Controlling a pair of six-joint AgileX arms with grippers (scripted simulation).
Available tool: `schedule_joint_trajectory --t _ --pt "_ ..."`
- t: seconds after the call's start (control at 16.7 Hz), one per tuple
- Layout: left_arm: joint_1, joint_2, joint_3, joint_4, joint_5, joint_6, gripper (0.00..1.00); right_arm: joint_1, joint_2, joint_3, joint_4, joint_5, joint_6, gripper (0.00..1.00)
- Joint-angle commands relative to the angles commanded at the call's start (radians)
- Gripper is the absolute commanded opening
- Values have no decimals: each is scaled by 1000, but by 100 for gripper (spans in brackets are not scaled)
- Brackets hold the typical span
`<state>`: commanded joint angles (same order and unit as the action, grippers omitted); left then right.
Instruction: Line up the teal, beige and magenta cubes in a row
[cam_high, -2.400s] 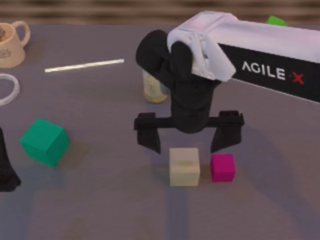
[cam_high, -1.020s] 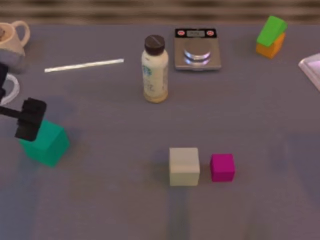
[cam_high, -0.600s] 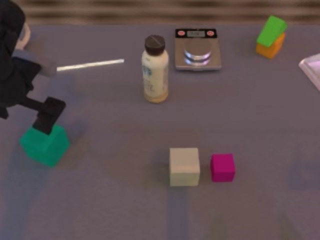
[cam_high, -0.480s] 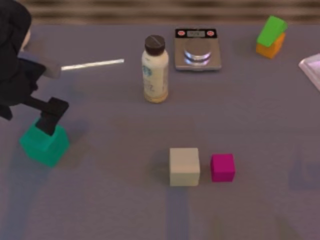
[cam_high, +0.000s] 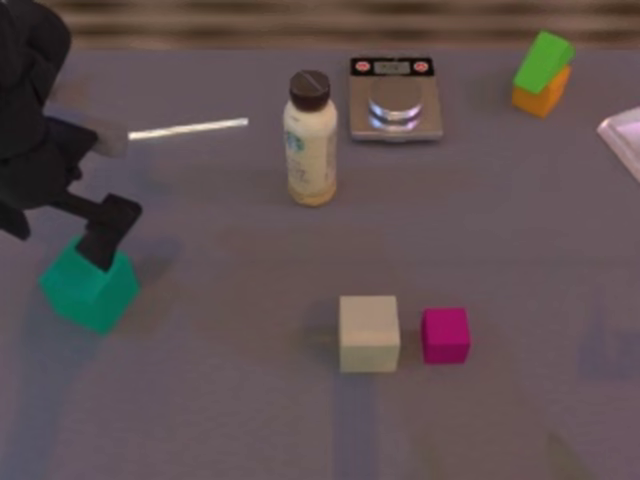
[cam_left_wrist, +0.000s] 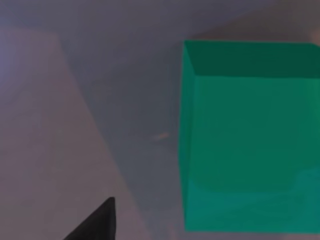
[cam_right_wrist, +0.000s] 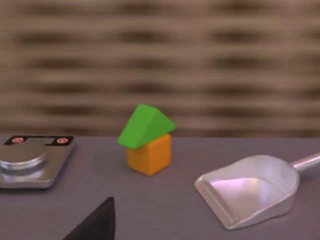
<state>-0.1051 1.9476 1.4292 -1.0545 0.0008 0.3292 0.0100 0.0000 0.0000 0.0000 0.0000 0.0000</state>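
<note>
Teal cube at the tabletop's left side, turned at an angle to the edges, well apart from the other two cubes. Beige cube near centre toward the front, w/ magenta cube just beside it on the right, a narrow gap between, front faces roughly level. Teal not in line w/ that pair.

Left hand directly over the teal cube's rear part; one black finger overlapping the cube's top edge in top view, the other finger at the left edge, partly cut off by the frame. In left wrist view, teal cube filling much of the frame at close range, a single dark fingertip off to one side w/ bare tabletop between it and the cube. The fingers are apart; cannot tell whether touching the cube.

Farther back: cream bottle w/ dark cap standing upright near centre, small scale just right of it, thin white stick lying to the left. Back right corner: lime-green slanted block resting on orange block. Metal scoop at right edge.

Right arm out of top view; right wrist view facing the stacked blocks, scoop & scale from low over the tabletop, only one dark fingertip showing, so state of right hand cannot be told.
</note>
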Motion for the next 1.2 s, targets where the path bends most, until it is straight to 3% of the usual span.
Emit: schedule_joint_trajectory --t 0.18,0.6,0.9,1.2 --pt "-2 17 -23 40 0 2 100 0 0 0 0 0 0 100" --pt "-3 131 -166 302 1 4 100 0 0 0 0 0 0 100" --pt "-3 142 -179 323 1 4 100 0 0 0 0 0 0 100" --pt "-3 142 -179 323 1 4 62 0 0 0 0 0 0 100"
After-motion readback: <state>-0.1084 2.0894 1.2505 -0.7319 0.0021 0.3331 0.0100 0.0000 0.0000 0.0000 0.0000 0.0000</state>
